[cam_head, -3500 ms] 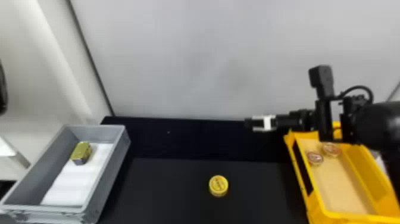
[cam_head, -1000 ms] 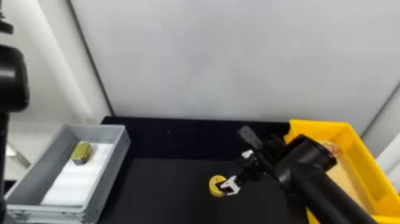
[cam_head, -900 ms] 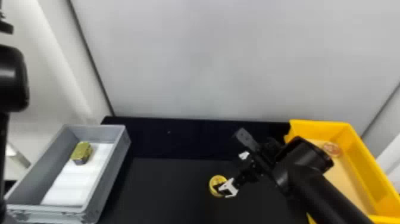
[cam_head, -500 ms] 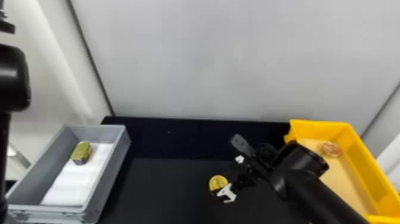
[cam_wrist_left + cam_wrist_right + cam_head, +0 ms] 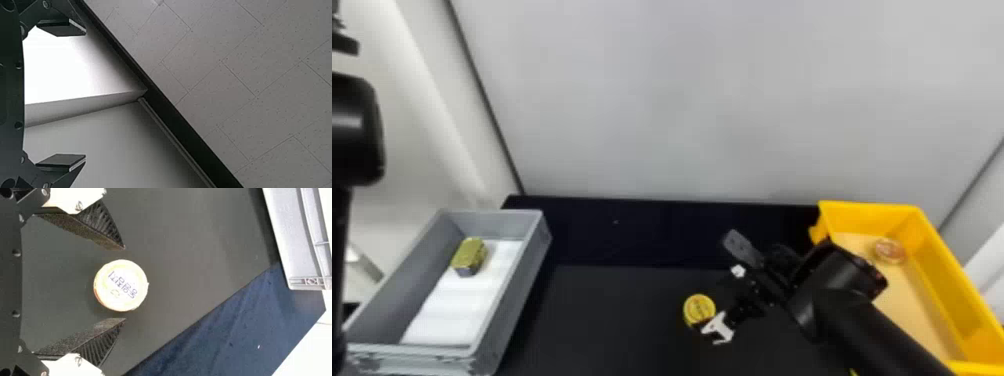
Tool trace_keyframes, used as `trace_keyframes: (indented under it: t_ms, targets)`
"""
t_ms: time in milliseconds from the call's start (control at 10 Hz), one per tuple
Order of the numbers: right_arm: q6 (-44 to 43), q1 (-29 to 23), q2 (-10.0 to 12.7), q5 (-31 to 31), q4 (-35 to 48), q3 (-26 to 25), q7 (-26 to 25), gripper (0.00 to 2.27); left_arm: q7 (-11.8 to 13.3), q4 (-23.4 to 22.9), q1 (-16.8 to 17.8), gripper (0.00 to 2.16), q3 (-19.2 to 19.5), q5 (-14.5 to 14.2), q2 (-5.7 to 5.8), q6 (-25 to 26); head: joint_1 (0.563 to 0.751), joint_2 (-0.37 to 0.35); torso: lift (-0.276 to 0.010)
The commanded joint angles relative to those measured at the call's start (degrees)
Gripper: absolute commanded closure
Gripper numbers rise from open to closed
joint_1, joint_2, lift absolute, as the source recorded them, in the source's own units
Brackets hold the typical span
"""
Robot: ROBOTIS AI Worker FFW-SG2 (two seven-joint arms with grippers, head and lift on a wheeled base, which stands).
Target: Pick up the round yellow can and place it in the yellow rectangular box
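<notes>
- Table (image 5: 612,310): black, carries the lot.
- Yellow rectangular box (image 5: 939,290): target, along table's right edge.
- Grey bin (image 5: 514,295): along left edge, not part of the job.
- Left arm (image 5: 354,130): up at head view's left edge, idle. Left claw (image 5: 85,94) fingers apart, nothing between them.
- Right claw (image 5: 125,283): fingers apart, one either side of the can, visible gap on both sides. Height over the table hard to judge.
- Gold rectangular tin (image 5: 468,254): in grey bin, toward its far end, on white liner (image 5: 454,305). Leave it.
- Round yellow can (image 5: 699,310): lid up on table, between bin and box, nearer the box. Not gripped.
- Reddish round tin (image 5: 889,250): in yellow box, far end. Place clear of it.
- Step in hand, judged: lining up the grasp. Next: get low enough, centre, close on the can's sides, lift above box wall, carry right, release. Too shallow a grip could slip off the rim.
</notes>
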State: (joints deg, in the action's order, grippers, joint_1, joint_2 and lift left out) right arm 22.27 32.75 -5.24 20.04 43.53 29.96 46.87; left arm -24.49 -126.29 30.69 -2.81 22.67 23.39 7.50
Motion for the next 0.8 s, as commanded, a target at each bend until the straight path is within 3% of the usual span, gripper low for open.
trace_keyframes:
  t_ms: [0,700]
  targets:
    - [-0.6,0.1,0.4,-0.5,-1.1,-0.1,-0.5,0.16,0.0,0.3,0.2,0.14,-0.1,0.0,-0.17,-0.4,0.663,0.054,-0.01]
    - [-3.0,0.2,2.1,-1.4,-4.6,-1.6,-2.6,0.16,-0.2,0.5,0.4,0.14,-0.2,0.0,-0.35,-0.8,0.663,0.054,-0.01]
